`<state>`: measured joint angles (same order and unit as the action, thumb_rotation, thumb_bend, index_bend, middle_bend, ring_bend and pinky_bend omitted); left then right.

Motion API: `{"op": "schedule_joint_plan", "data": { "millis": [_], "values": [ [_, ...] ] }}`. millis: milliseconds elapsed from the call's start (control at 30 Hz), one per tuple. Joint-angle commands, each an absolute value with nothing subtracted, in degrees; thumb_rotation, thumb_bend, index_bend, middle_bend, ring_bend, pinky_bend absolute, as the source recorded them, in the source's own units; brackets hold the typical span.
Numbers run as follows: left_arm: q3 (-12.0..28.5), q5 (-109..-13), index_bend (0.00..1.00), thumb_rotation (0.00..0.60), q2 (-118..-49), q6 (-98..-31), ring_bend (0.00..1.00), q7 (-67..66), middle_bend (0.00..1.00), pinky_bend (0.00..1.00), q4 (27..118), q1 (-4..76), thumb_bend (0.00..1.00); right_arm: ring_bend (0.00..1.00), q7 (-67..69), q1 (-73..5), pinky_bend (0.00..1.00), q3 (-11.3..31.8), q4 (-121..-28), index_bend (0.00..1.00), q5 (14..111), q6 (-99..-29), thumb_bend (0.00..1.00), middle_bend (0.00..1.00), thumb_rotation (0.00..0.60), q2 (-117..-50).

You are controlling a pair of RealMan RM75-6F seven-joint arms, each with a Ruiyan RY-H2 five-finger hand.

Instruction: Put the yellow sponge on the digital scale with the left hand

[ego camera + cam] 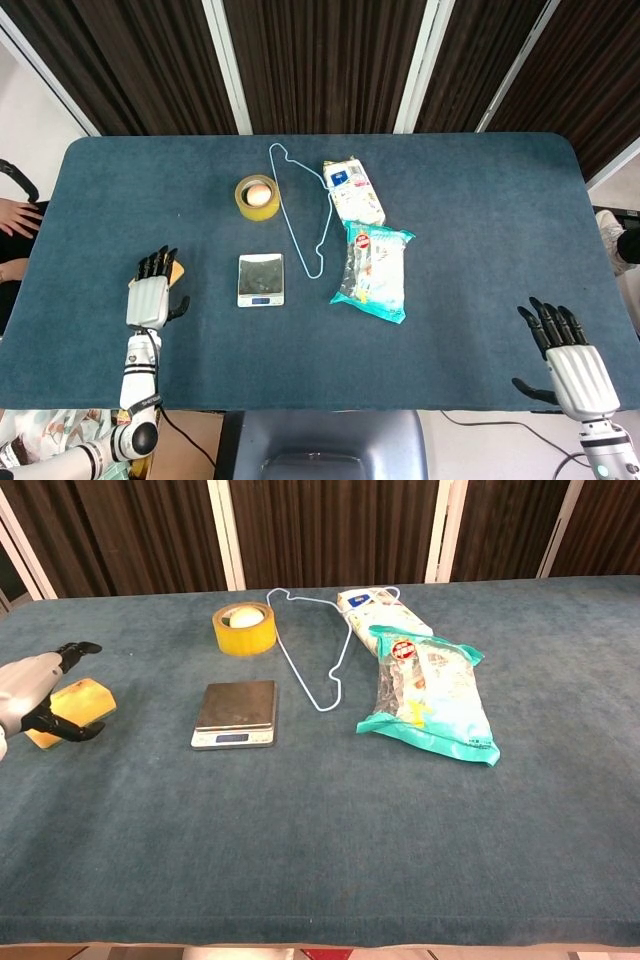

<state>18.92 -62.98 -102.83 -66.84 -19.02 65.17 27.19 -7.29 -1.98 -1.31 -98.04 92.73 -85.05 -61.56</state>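
Observation:
The yellow sponge (80,705) lies on the blue table at the left, mostly covered by my left hand (150,290) in the head view, where only its edge (177,271) shows. My left hand (35,688) hovers over the sponge with fingers spread and the thumb curving under the near side; it holds nothing. The digital scale (261,279) (235,714) sits bare a short way to the right of the sponge. My right hand (570,355) is open at the table's front right edge, far from both.
A roll of yellow tape (257,196) with an egg-like object inside stands behind the scale. A thin wire hanger (300,215), a small packet (353,192) and a teal-edged snack bag (373,270) lie right of the scale. A person's hand (12,215) shows at the far left.

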Motion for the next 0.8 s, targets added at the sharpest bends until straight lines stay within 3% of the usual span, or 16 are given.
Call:
{"op": "schedule_joint_plan", "data": {
  "millis": [33, 367, 467, 533, 633, 800],
  "values": [
    [20.05, -60.3, 0.0, 0.6, -104.49, -65.71, 0.0, -20.27, 0.0, 0.07, 61.52, 28.4, 0.29, 0.0, -6.88, -1.79, 0.0, -1.31, -98.02, 0.0, 92.68, -85.34, 0.19, 0.0, 0.6, -61.31],
    [21.5, -55.65, 0.0, 0.6, -106.06, -63.17, 0.04, -20.84, 0.0, 0.09, 55.43, 29.99, 0.28, 0.0, -5.82, -1.74, 0.0, -1.26, -97.95, 0.0, 92.95, -85.69, 0.19, 0.0, 0.6, -60.91],
    [21.84, -55.1, 0.01, 0.6, -106.29, -62.92, 0.22, -20.57, 0.1, 0.14, 54.27, 30.46, 0.29, 0.0, -5.67, -1.71, 0.0, -1.36, -97.98, 0.0, 93.01, -85.66, 0.2, 0.0, 0.6, -60.79],
    [22.01, -54.19, 0.08, 0.6, -106.06, -61.67, 0.35, -20.69, 0.22, 0.16, 53.92, 30.71, 0.29, 0.0, -5.59, -1.67, 0.0, -1.4, -98.01, 0.0, 93.18, -85.77, 0.2, 0.0, 0.6, -60.75],
    [22.33, -53.02, 0.15, 0.6, -105.56, -60.81, 0.47, -20.82, 0.28, 0.2, 53.43, 30.87, 0.29, 0.0, -5.41, -1.53, 0.0, -1.35, -97.96, 0.0, 93.18, -86.09, 0.2, 0.0, 0.6, -60.67],
    [22.49, -53.07, 0.22, 0.6, -104.29, -60.26, 0.58, -18.29, 0.36, 0.27, 54.31, 30.63, 0.32, 0.0, -5.54, -1.61, 0.0, -1.33, -97.93, 0.0, 93.19, -85.92, 0.19, 0.0, 0.6, -60.74]
  ]
}}
